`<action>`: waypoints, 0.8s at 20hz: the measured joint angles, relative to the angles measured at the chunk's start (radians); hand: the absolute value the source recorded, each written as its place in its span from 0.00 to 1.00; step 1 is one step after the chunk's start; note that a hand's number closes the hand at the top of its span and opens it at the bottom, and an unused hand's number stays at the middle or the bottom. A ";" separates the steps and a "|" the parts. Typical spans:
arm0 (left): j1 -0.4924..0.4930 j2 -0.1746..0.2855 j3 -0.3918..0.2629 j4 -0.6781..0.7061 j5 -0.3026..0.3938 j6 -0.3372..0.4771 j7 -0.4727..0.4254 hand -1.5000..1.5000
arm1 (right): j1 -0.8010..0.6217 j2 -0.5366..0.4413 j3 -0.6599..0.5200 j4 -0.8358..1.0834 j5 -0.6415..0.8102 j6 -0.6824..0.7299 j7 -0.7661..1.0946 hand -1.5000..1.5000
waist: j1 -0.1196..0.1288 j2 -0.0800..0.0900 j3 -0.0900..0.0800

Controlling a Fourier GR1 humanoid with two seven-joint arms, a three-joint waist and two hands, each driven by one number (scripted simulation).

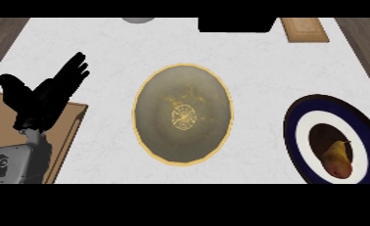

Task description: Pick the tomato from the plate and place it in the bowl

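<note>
A round grey-olive dish (155, 122) with a gold rim and a gold ornament at its centre lies in the middle of the counter, with nothing in it. At the right edge is a second round dish (300, 122), with a navy rim, a white band and a brown middle, partly cut off by the view. On it rests a yellow and red fruit (337, 157) that looks more like a pear than a tomato. My left hand (47, 98) shows at the far left, open with its fingers up, resting and apart from both dishes. My right hand is out of sight.
A wooden board (69, 137) lies under my left forearm at the lower left. Along the far edge stand a grey round object (137, 19), a black block (237, 24) and another wooden board (303, 29). The counter is white marble.
</note>
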 measured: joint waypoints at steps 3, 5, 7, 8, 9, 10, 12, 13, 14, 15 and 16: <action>0.008 -0.014 -0.011 0.012 -0.011 0.001 -0.020 0.50 | -0.082 0.008 0.083 -0.029 -0.090 -0.053 0.175 1.00 | 0.005 0.000 -0.001; 0.015 -0.019 -0.018 0.003 -0.015 0.002 -0.021 0.50 | -0.153 0.014 0.160 -0.034 -0.111 -0.101 0.285 1.00 | 0.009 0.001 -0.001; 0.011 -0.017 -0.017 0.010 -0.020 0.001 -0.029 0.50 | -0.246 0.019 0.214 -0.019 -0.132 -0.147 0.365 1.00 | 0.013 0.001 -0.001; 0.016 -0.017 -0.016 0.013 -0.021 0.000 -0.037 0.50 | -0.295 0.027 0.252 -0.007 -0.133 -0.168 0.400 1.00 | 0.015 0.002 0.000; 0.019 -0.012 -0.012 0.015 -0.017 -0.007 -0.041 0.50 | -0.345 0.034 0.284 -0.001 -0.139 -0.190 0.442 1.00 | 0.016 0.001 0.000; 0.013 -0.012 -0.011 0.019 -0.017 -0.008 -0.040 0.50 | -0.396 0.046 0.319 0.009 -0.136 -0.216 0.472 1.00 | 0.016 0.001 0.000; -0.014 -0.010 -0.011 0.022 -0.018 -0.002 -0.017 0.50 | -0.487 0.080 0.388 0.040 -0.116 -0.259 0.515 1.00 | 0.016 0.001 0.000; -0.011 -0.013 -0.014 0.017 -0.018 -0.001 -0.016 0.50 | -0.532 0.102 0.422 0.072 -0.093 -0.275 0.528 1.00 | 0.018 0.001 0.000; -0.023 -0.020 -0.017 0.035 -0.026 0.006 -0.020 0.50 | -0.570 0.130 0.462 0.094 -0.062 -0.293 0.542 1.00 | 0.018 0.002 0.000; -0.024 -0.025 -0.022 0.033 -0.029 0.009 -0.021 0.50 | -0.615 0.156 0.495 0.127 -0.041 -0.308 0.554 1.00 | 0.019 0.002 0.000; -0.018 -0.031 -0.028 0.027 -0.029 0.008 -0.021 0.50 | -0.661 0.183 0.529 0.167 -0.017 -0.321 0.566 1.00 | 0.022 0.002 0.000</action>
